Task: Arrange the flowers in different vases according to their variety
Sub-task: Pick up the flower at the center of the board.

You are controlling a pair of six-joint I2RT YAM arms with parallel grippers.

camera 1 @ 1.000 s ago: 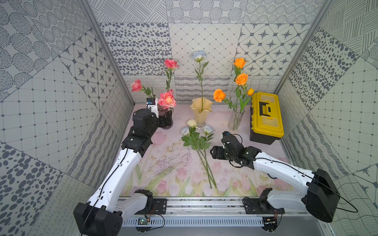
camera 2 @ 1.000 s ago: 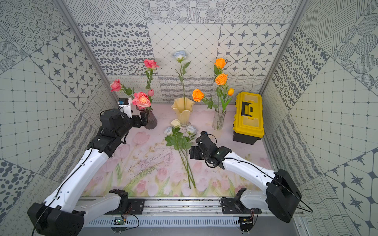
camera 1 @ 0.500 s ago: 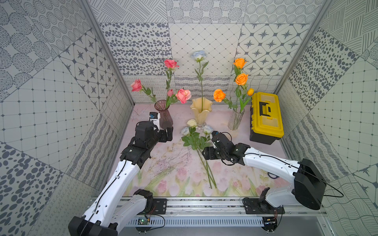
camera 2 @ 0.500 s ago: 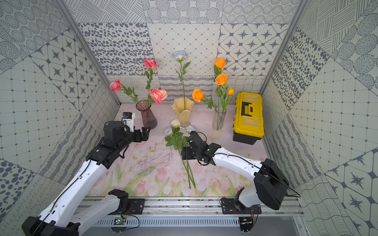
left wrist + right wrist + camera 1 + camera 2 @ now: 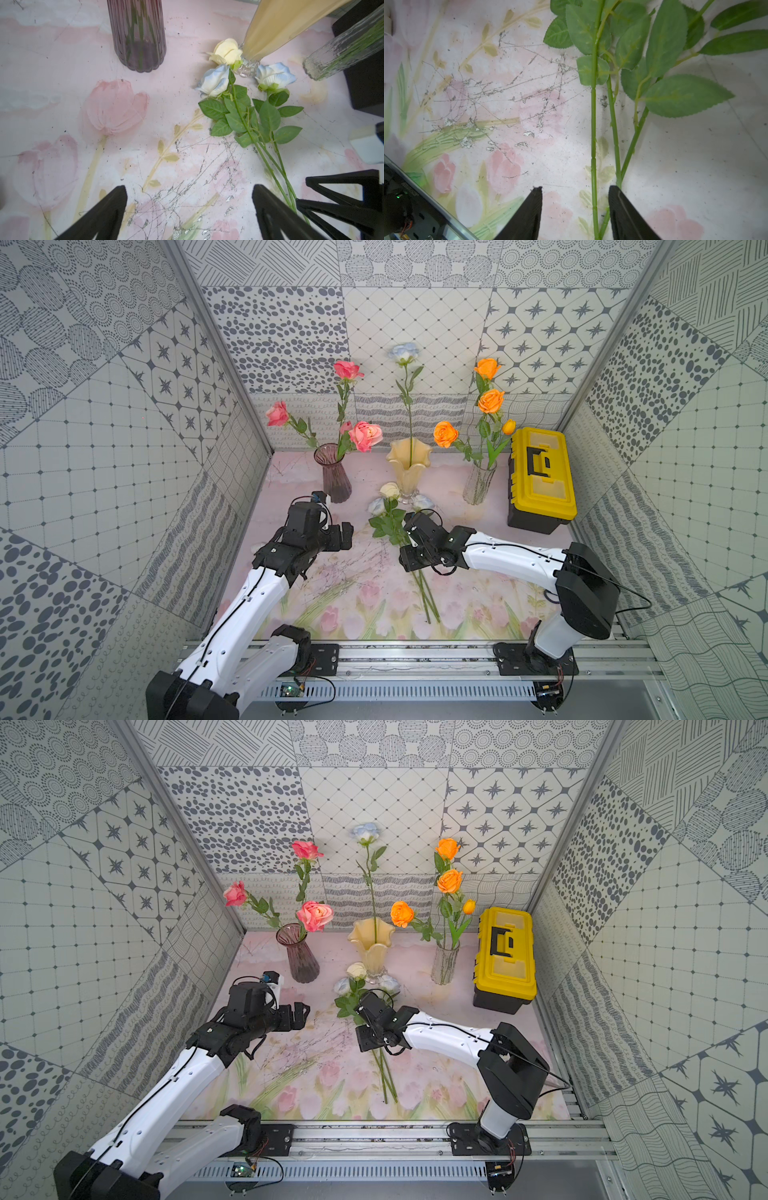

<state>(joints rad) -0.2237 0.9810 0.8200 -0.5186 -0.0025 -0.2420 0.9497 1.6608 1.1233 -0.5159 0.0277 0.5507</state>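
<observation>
Since the earlier pictures, the left gripper [image 5: 347, 536] has been pulled back from the purple vase [image 5: 336, 472]. The right gripper [image 5: 575, 188] has been slid over the green stems [image 5: 593, 135] on the mat [image 5: 361, 572] and partly narrowed. The left gripper is held wide open with nothing in it, left of the middle in both top views. The right gripper's jaws are seen apart, with one stem lying loose in the gap. Three vases are lined up along the back. Three pink roses [image 5: 365, 436] are kept in the purple vase at the left. One pale-blue rose [image 5: 404, 353] is stood in the cream vase [image 5: 409, 464] in the middle. Three orange roses [image 5: 491, 400] and one small orange tulip [image 5: 508, 426] are held in the clear vase [image 5: 478, 485] at the right, beside a yellow toolbox [image 5: 540, 477]. Three loose roses [image 5: 390, 490], one cream and two pale blue, are laid flat in the middle, with their heads by the cream vase's foot.
</observation>
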